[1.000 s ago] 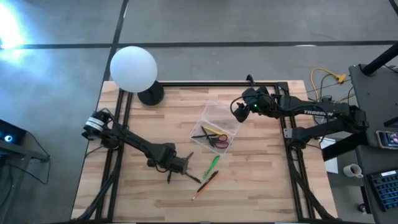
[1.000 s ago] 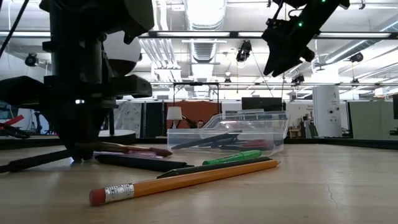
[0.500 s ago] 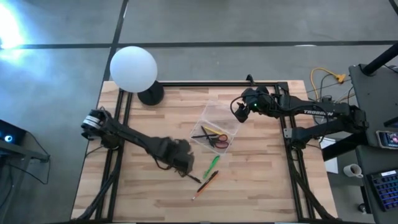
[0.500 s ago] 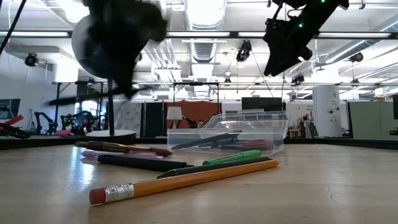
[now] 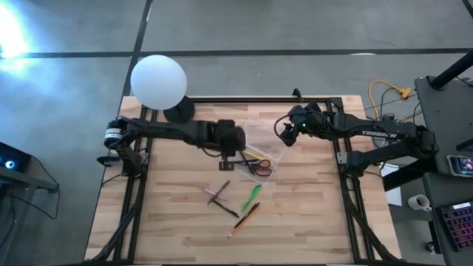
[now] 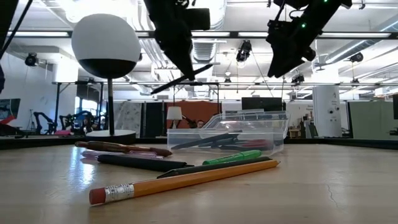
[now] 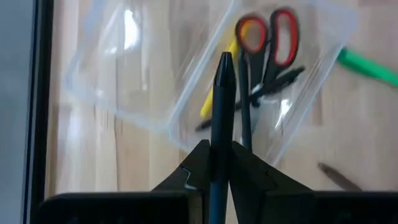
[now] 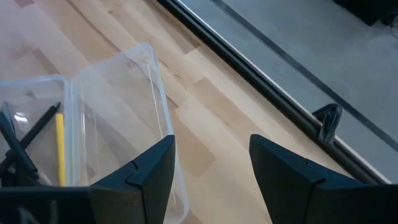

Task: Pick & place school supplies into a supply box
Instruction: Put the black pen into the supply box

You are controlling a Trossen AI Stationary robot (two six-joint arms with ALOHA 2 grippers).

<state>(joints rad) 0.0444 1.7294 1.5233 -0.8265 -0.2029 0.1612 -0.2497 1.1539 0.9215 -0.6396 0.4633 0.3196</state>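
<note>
The pen (image 7: 221, 118) is held clamped between the fingers of the left gripper (image 7: 214, 162), just over the near edge of the box (image 5: 255, 151) at the centre of the high view. In the left wrist view the pen tip is seen above the scissors (image 7: 267, 31), the yellow stick (image 7: 217, 93) and dark pens already lying in the box. For a good drop, the pen should be carried a little further over the open tray, lowered close to the contents, turned along the box's long side, and only then released, so that it is not bounced off the rim. On the desk (image 5: 310, 222), lower centre, a pencil (image 5: 244, 219), a green marker (image 5: 252, 196) and other pens are left. Farther off, the right gripper (image 5: 284, 131) is parked, fingers partly open, beside the box's far end at upper right.
</note>
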